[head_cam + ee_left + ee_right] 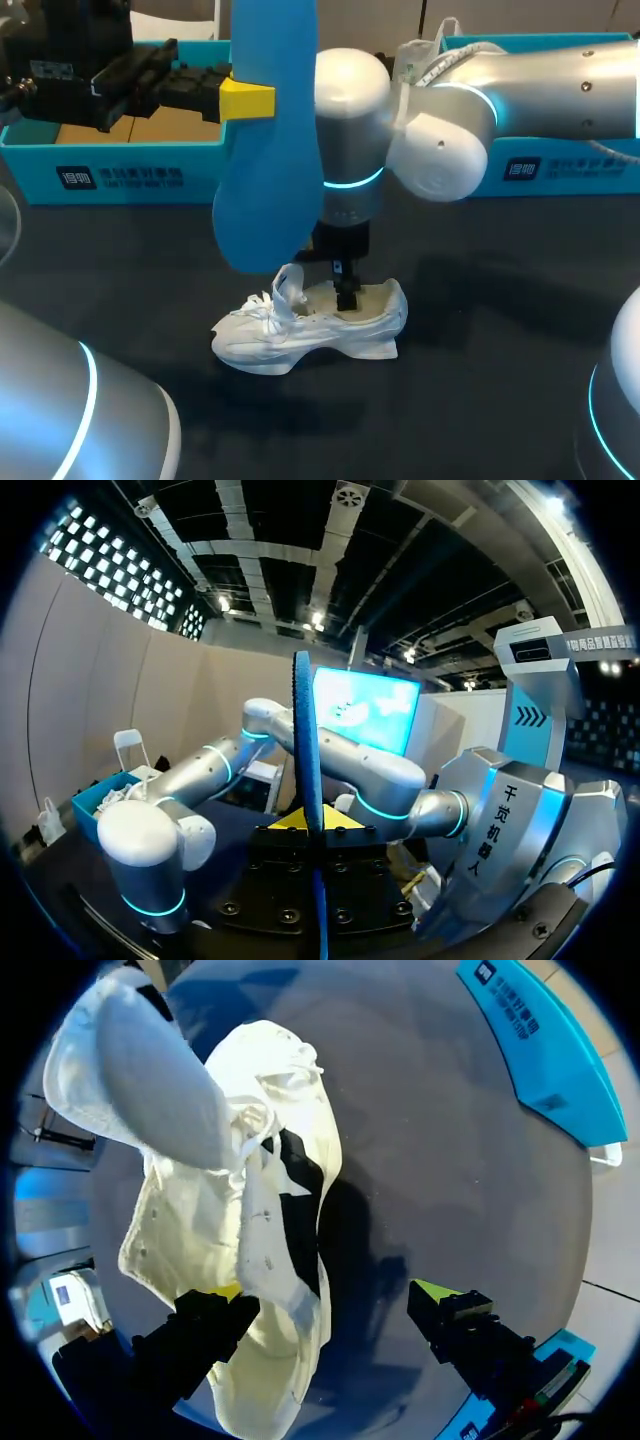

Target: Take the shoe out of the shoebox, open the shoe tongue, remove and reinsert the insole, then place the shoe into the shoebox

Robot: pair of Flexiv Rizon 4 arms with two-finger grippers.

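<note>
Blue insole (265, 150): gripped in its upper half between the left jaws, hanging long side down above the desk (480, 330). Its lower end is just above the shoe's laces in the head view. From the left wrist it shows edge-on (307, 780), a thin blue strip rising straight between the two yellow tips.
Left jaws: closed on the insole from both sides, with one yellow fingertip (245, 100) flat against its face.
Left arm (70, 60): comes in high over the desk, well above the shoebox rim.
Right jaws: spread wide and gripping nothing, pointing down at the shoe's opening. One finger (215, 1315) lies over the shoe's inner lining — the other (450, 1315) stands out over bare desk beside the shoe.
Right arm (520, 90): reaches past the middle and turns down over the shoe.
White shoe (300, 335): upright on its sole on the desk, directly under the right jaws and outside the shoebox (250, 1260).
Tongue (150, 1080): lifted up out of the opening, ahead of the right jaws, with loose laces around it.
Shoebox (115, 165): blue and open-topped, behind the left jaws and well apart from the shoe.
Second blue box (560, 165): behind the right arm, with white paper at its rim.
</note>
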